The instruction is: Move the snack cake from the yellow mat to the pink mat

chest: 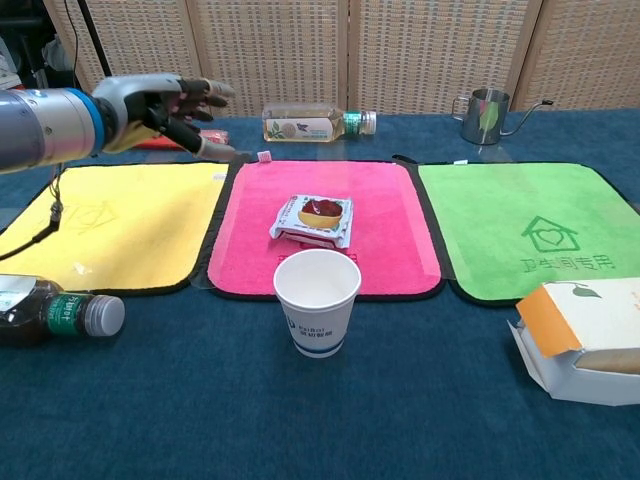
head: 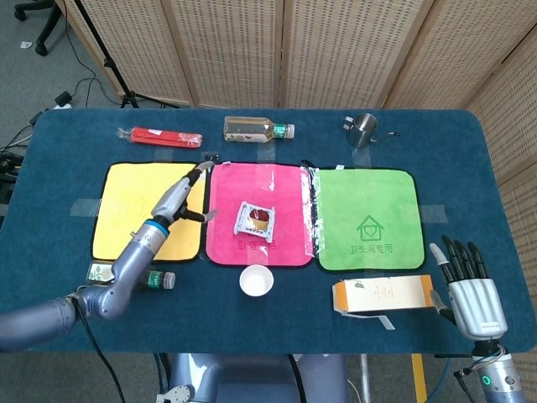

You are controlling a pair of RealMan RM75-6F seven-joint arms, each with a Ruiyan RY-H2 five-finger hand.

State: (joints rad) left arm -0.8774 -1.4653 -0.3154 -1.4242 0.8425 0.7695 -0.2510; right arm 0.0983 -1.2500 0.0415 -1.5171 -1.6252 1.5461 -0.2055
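My left hand (chest: 165, 105) is raised over the inner edge of the yellow mat (head: 151, 210), fingers spread and holding nothing. The arm behind it is cut off at the left frame edge in the chest view. My right hand (head: 466, 285) shows only in the head view, at the lower right over the near right table (head: 75, 151) corner, fingers straight and apart, empty; its forearm runs out of frame.

The snack cake (chest: 315, 220) lies on the pink mat (chest: 385, 240), near the middle, in a white printed wrapper with a red-topped cake pictured on it. I cannot tell from either view whether the wrapper is sealed.

Containers:
- The paper cup (chest: 317, 300) stands upright on the table just in front of the pink mat. Its inside looks white; I see nothing in it.
- The dark bottle (chest: 50, 312) lies on its side at the near left, capped, with dark liquid, partly cut off by the frame in the chest view.
- The clear bottle (head: 256, 130) lies on its side behind the mats; its label is too small to read.
- The steel pitcher (chest: 485, 115) stands upright at the far right; its contents are hidden.
- The carton (chest: 590, 335) sits in front of the green mat (head: 365, 218) with its flap open, its right end cut off in the chest view.
- The red packet (head: 159, 136) lies far left; what it holds I cannot make out.
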